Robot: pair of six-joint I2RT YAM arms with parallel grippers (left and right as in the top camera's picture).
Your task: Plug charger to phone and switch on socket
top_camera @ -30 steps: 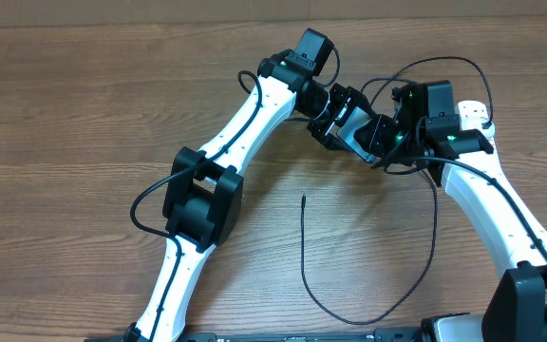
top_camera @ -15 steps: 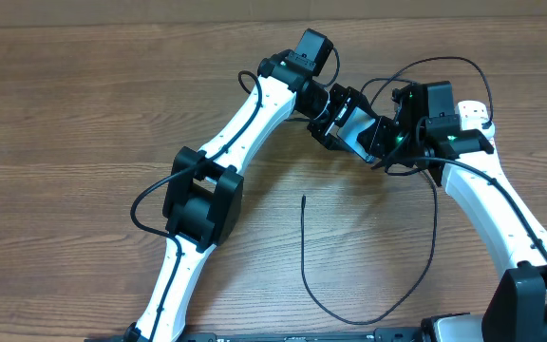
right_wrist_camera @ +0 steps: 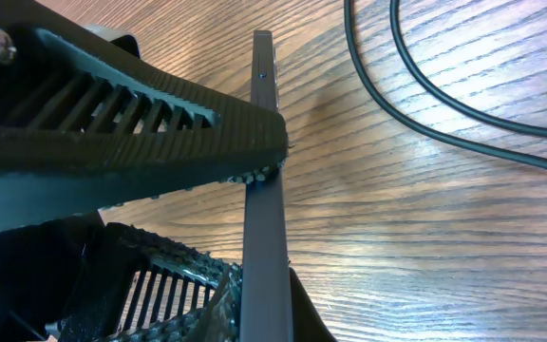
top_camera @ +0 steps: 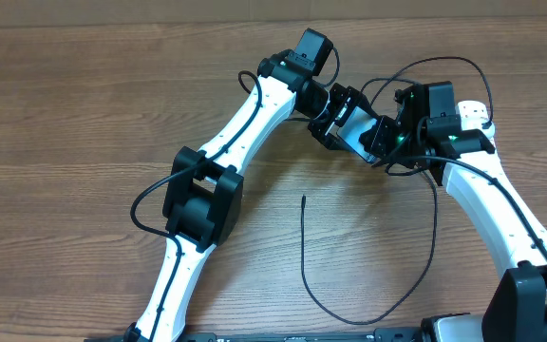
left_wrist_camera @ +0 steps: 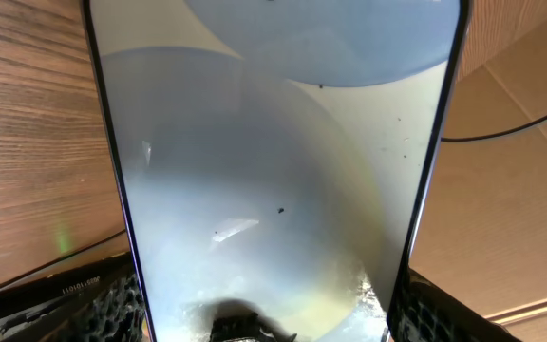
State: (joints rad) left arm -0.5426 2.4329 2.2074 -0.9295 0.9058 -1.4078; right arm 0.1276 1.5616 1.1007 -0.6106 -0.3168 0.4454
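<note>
Pale-lit phone (left_wrist_camera: 273, 171) is held up at a tilt over the wooden table (top_camera: 84, 114), at the far middle of the overhead view (top_camera: 357, 131), between the two wrists. It is clamped across its width by the left gripper (top_camera: 335, 116); ribbed pads (left_wrist_camera: 112, 309) are seen against both black edges in the left wrist view. From the right wrist the phone is seen edge-on (right_wrist_camera: 262, 228). The right gripper (top_camera: 390, 141) is at its lower end, with the upper finger (right_wrist_camera: 141, 109) touching the edge and the lower finger set apart from the upper. Whether that pincer grips the phone cannot be told. Charger (top_camera: 303, 256) is laid loose on the table nearer the robot, its free tip (top_camera: 303, 199) well apart from the phone and held by nothing. Socket cannot be made out for sure; it may be hidden by the right arm. Progress is judged early: only the phone is picked up. Left to do: tip to be fetched and plugged in, socket to be switched on.
</note>
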